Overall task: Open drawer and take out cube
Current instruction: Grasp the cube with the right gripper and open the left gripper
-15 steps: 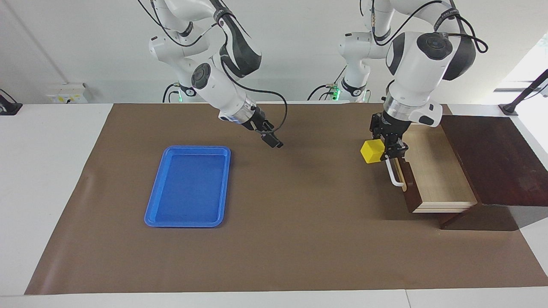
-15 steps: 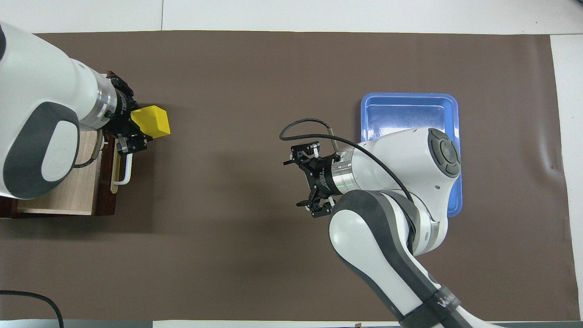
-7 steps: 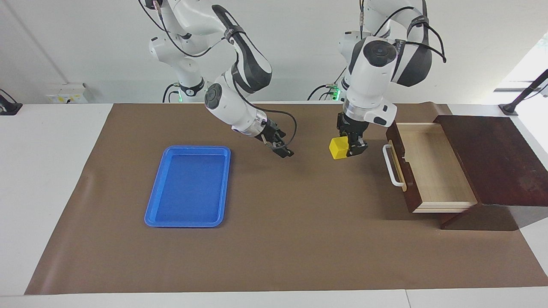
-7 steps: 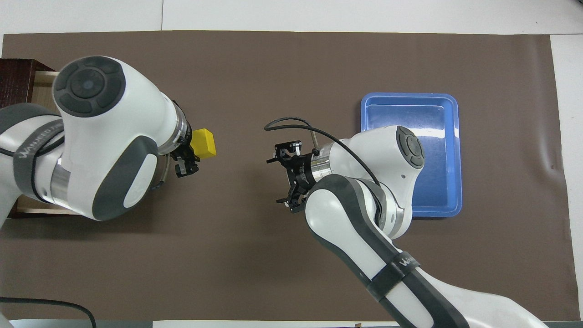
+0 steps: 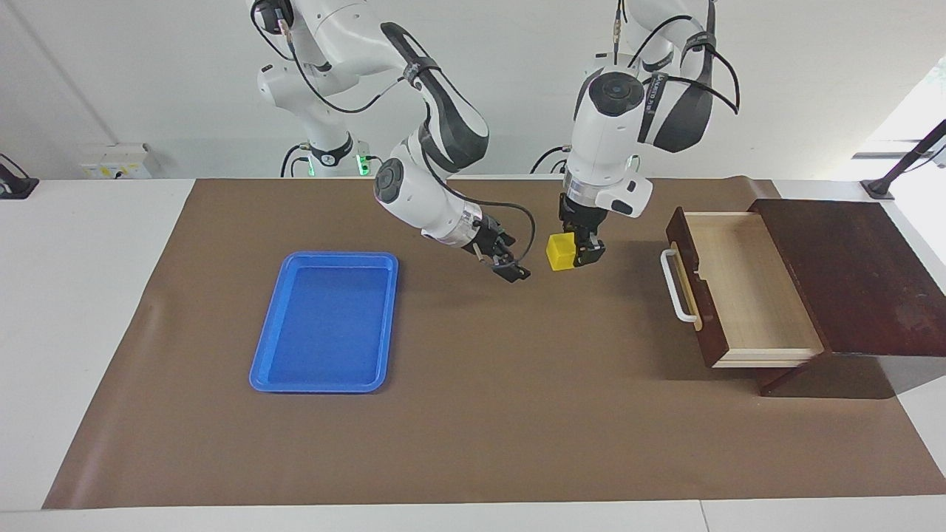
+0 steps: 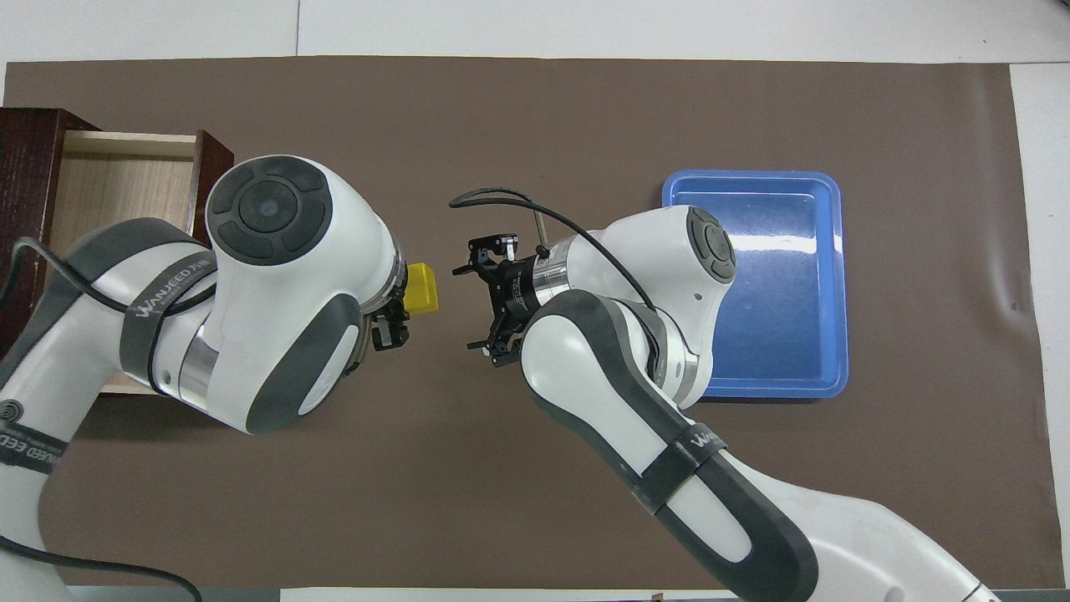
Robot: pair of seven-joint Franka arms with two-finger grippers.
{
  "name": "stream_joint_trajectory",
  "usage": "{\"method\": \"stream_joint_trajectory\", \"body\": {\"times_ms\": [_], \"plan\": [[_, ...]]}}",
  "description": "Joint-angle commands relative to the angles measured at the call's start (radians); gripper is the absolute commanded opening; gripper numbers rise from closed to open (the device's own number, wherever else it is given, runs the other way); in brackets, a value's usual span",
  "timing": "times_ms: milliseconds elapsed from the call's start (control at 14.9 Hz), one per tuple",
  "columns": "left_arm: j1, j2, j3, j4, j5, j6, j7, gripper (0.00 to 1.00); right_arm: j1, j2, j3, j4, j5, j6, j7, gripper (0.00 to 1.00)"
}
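Note:
The drawer [image 5: 698, 295] stands pulled open at the left arm's end of the table, its pale interior [image 5: 746, 288] empty; it also shows in the overhead view [image 6: 117, 188]. My left gripper [image 5: 574, 255] is shut on the yellow cube [image 5: 559, 253] and holds it in the air over the brown mat near the table's middle. In the overhead view the cube [image 6: 422, 288] sticks out from under the left arm. My right gripper [image 5: 513, 271] is open and points at the cube from the tray's side, a small gap away; in the overhead view [image 6: 471, 308] its jaws stand wide apart.
A flat blue tray [image 5: 325, 369] lies on the brown mat [image 5: 473, 414] toward the right arm's end; the right arm partly covers it in the overhead view [image 6: 802, 276]. The dark wooden box [image 5: 850, 273] holds the drawer.
The left gripper has carried the cube from the drawer's front toward the table's middle. The right gripper has moved toward it, so the two grippers now almost meet.

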Motion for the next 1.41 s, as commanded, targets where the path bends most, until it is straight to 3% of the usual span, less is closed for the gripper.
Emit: {"method": "stream_joint_trajectory", "body": {"times_ms": [0, 468, 803, 937, 1004, 1071, 1138, 1338], "plan": [[-0.033, -0.054, 0.016, -0.113, 0.016, 0.081, -0.012, 0.0, 0.019, 0.027, 0.0, 0.058, 0.068, 0.016, 0.065, 1.0], [-0.04, -0.065, 0.014, -0.138, 0.016, 0.107, -0.023, 0.0, 0.072, 0.03, 0.0, 0.015, 0.053, 0.106, 0.062, 1.0], [-0.033, -0.064, 0.014, -0.138, 0.016, 0.11, -0.023, 0.0, 0.075, 0.028, -0.001, 0.01, 0.053, 0.106, 0.06, 1.0], [-0.029, -0.064, 0.014, -0.138, 0.016, 0.114, -0.022, 0.0, 0.08, 0.028, 0.0, 0.012, 0.054, 0.108, 0.063, 0.87], [-0.027, -0.064, 0.014, -0.138, 0.016, 0.114, -0.022, 0.0, 0.08, 0.028, 0.0, 0.012, 0.056, 0.108, 0.065, 0.64], [-0.027, -0.064, 0.016, -0.138, 0.016, 0.112, -0.022, 0.0, 0.08, 0.028, 0.0, 0.013, 0.057, 0.109, 0.072, 0.29], [-0.027, -0.064, 0.016, -0.138, 0.016, 0.112, -0.022, 0.0, 0.081, 0.028, 0.0, 0.016, 0.059, 0.109, 0.086, 0.0], [-0.027, -0.064, 0.016, -0.138, 0.016, 0.11, -0.02, 0.0, 0.074, 0.027, -0.001, 0.032, 0.062, 0.105, 0.1, 0.0]]}}
